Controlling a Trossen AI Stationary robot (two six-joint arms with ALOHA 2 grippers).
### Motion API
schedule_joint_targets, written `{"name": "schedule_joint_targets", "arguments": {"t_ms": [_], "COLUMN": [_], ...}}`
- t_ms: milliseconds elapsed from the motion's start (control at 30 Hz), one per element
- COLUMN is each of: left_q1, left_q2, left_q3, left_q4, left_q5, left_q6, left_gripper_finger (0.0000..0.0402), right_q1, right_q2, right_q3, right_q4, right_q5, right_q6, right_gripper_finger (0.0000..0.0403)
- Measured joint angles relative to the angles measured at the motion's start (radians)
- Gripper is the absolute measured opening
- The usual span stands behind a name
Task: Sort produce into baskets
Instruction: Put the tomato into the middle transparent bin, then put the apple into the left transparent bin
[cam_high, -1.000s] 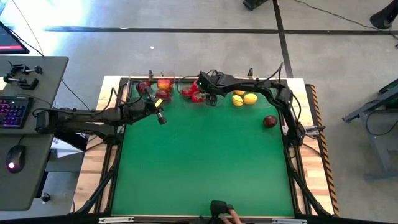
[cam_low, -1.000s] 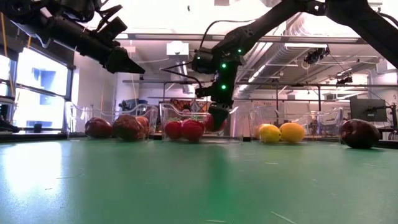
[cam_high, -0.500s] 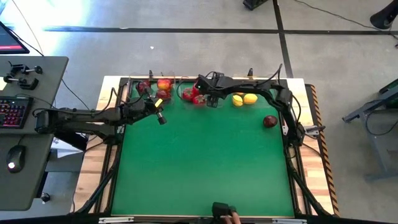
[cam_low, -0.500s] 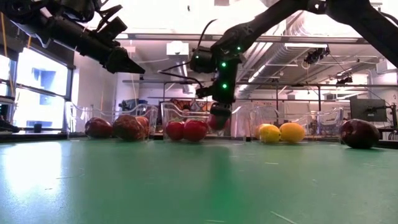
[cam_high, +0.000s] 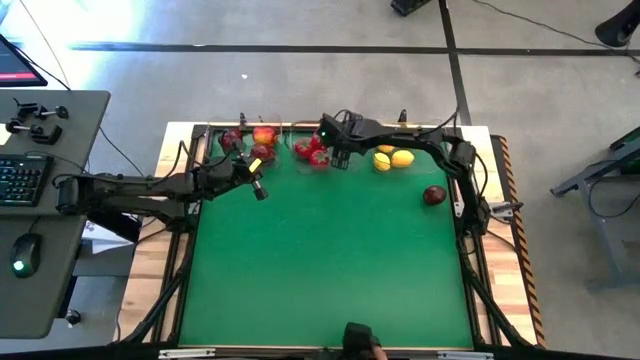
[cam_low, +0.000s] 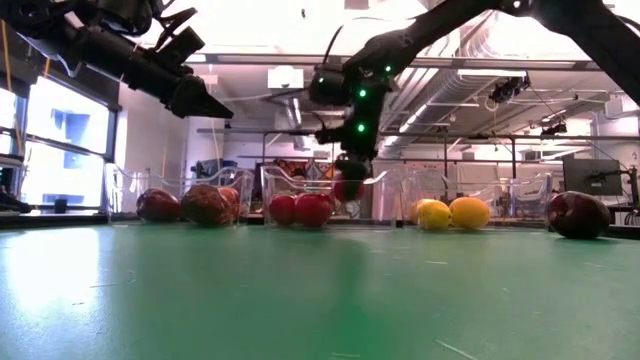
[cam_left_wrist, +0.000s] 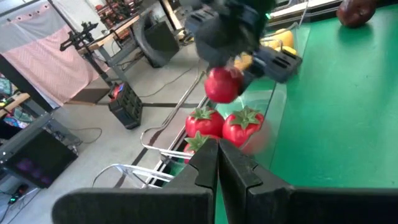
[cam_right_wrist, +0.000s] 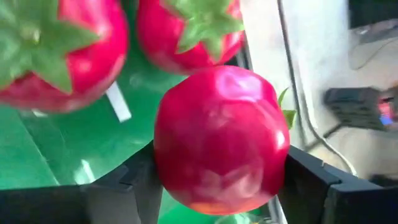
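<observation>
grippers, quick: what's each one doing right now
Left gripper: shut, empty, raised over the mat.
Right gripper: holding a bright red fruit above the middle bin.

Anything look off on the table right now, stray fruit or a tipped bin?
One dark red apple lies loose on the green mat by the right arm, outside any bin. The right gripper holds a bright red fruit over the middle bin. No bin looks tipped.
</observation>
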Motion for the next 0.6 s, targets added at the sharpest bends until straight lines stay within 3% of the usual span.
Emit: {"name": "schedule_joint_targets", "arguments": {"t_ms": [200, 300, 433, 600], "left_q1": [0.0, 0.0, 0.0, 0.0], "left_q2": [0.0, 0.0, 0.0, 0.0], "left_q3": [0.0, 0.0, 0.0, 0.0], "left_q4": [0.001, 0.001, 0.001, 0.001], "left_q5": [0.0, 0.0, 0.0, 0.0], "left_q6": [0.0, 0.0, 0.0, -0.001], "left_gripper_finger": [0.0, 0.0, 0.0, 0.0], "right_q1": [-0.058, -0.072, -0.066, -0.065], "right_q2": [-0.02, -0.02, -0.021, -0.022], "right_q3": [0.002, 0.002, 0.002, 0.021], "right_q4": [-0.027, -0.042, -0.049, -0.06], "right_q5": [-0.177, -0.197, -0.12, -0.166], "right_q6": [0.119, 0.169, 0.225, 0.261], "right_gripper_finger": [0.0228, 0.0229, 0.0298, 0.0367]}}
